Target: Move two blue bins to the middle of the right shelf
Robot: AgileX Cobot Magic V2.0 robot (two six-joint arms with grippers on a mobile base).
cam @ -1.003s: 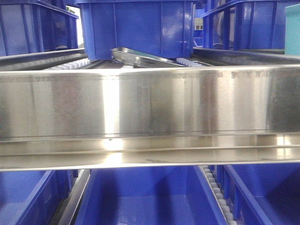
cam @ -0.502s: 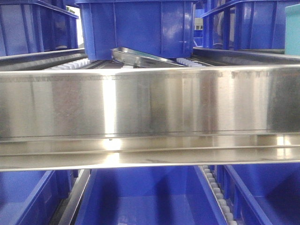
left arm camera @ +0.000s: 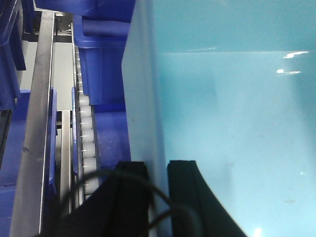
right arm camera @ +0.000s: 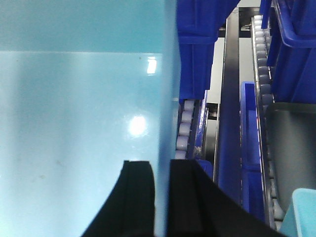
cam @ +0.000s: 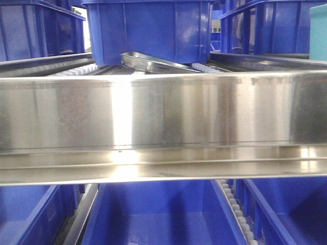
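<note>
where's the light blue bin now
In the left wrist view the light blue bin fills the right side, its wall between the black fingers, white rollers to its left.

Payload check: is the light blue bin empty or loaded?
Empty where visible: the light blue bin shows a bare interior in both wrist views, only glare spots. Unseen parts: cannot tell.

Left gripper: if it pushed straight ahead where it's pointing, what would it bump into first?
On the left gripper the jaws straddle the wall of the pale blue bin, so that wall comes first. Farther ahead outside sits a dark blue crate, though depth is unclear.
</note>
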